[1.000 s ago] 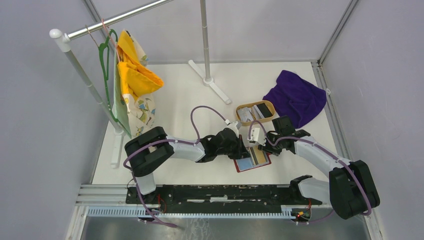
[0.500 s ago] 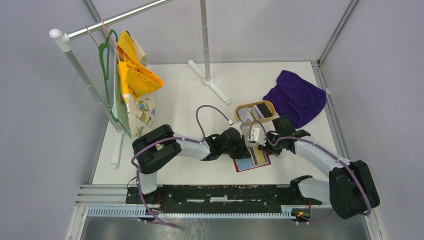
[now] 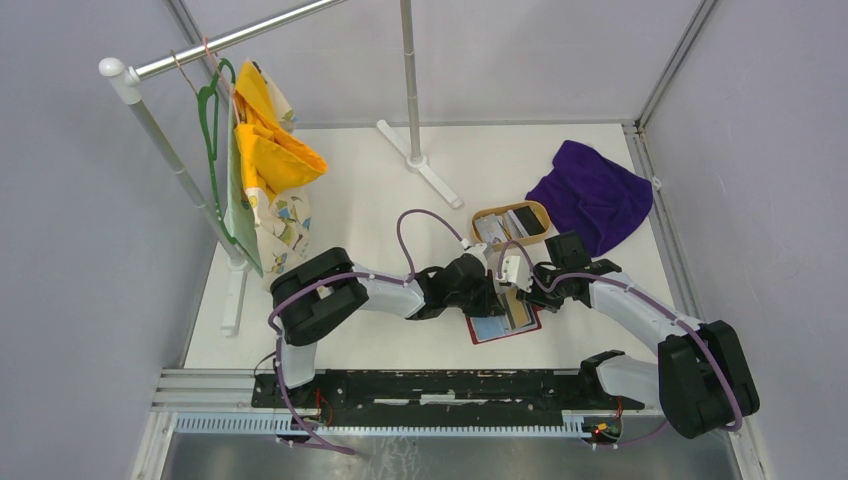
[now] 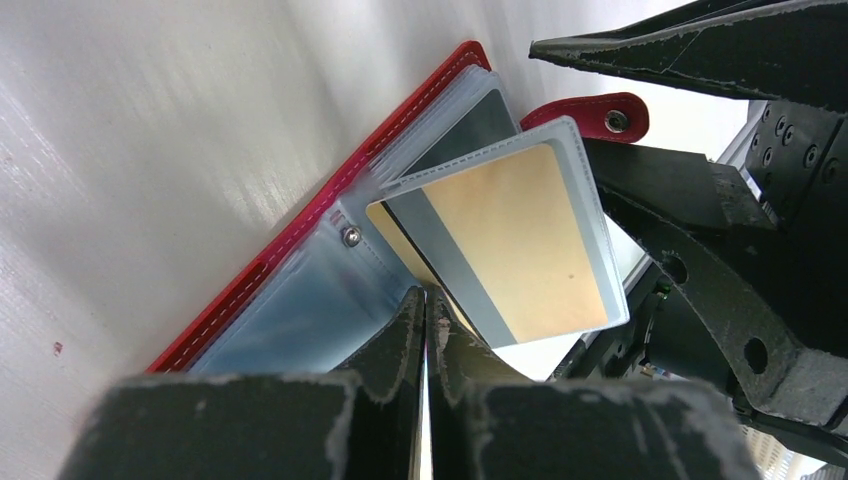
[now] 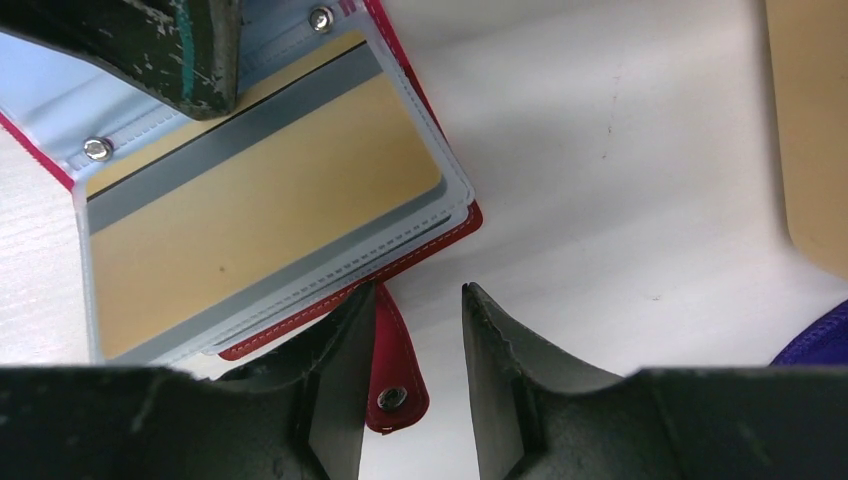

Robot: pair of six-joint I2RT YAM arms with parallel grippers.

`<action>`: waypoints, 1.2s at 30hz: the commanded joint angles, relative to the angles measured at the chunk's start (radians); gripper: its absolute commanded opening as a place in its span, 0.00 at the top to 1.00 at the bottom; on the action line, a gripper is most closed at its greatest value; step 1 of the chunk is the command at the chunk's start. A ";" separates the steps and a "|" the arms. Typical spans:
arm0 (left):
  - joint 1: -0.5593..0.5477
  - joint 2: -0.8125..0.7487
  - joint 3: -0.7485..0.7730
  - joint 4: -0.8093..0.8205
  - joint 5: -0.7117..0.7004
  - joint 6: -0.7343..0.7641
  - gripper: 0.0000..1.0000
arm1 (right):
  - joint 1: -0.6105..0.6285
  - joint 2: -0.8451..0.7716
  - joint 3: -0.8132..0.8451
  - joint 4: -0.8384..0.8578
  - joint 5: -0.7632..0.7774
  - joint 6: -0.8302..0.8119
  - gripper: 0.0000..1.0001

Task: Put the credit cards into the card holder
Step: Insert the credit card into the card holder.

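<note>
Red card holder lay open on the bench, gold card inside its clear sleeves. Left hand was closed against them; right hand open astride the tab. Dragging either could flip the holder shut.

Left hand hides part of the card holder; tray cut off rightward

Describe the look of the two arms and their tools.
The left arm and right arm have black joint housings, white-grey links and a purple cable looping along each. The left tool and right tool have black, wedge-shaped fingers with scuffed edges.
</note>
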 commanded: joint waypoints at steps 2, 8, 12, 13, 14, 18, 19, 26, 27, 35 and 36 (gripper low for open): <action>-0.006 -0.062 -0.004 0.068 0.006 0.038 0.94 | 0.001 -0.004 0.017 -0.015 -0.037 -0.001 0.56; -0.007 -0.096 -0.040 0.105 0.002 0.037 0.92 | 0.001 -0.010 0.017 -0.003 -0.011 0.013 0.56; -0.008 -0.116 -0.068 0.104 -0.013 0.040 0.92 | -0.008 -0.025 0.017 0.007 0.001 0.022 0.55; -0.009 -0.118 -0.076 0.103 -0.018 0.040 0.92 | -0.009 -0.029 0.018 0.008 -0.001 0.023 0.56; -0.008 -0.119 -0.084 0.100 -0.022 0.039 0.92 | -0.011 -0.032 0.018 0.008 -0.002 0.023 0.55; -0.009 -0.111 -0.105 0.095 -0.028 0.034 0.92 | -0.016 -0.038 0.019 0.008 -0.003 0.023 0.56; -0.010 -0.106 -0.106 0.095 -0.027 0.034 0.93 | -0.016 -0.041 0.018 0.010 -0.004 0.024 0.55; -0.012 -0.066 -0.066 0.088 -0.011 0.035 0.93 | -0.018 -0.040 0.018 0.004 -0.021 0.017 0.56; -0.012 -0.062 -0.059 0.082 -0.011 0.036 0.93 | -0.017 -0.037 0.018 0.003 -0.025 0.016 0.56; -0.012 -0.033 -0.035 0.068 -0.011 0.039 0.93 | -0.017 -0.036 0.017 -0.002 -0.038 0.011 0.56; -0.012 -0.029 -0.032 0.068 -0.010 0.040 0.93 | -0.016 -0.036 0.017 -0.002 -0.038 0.011 0.56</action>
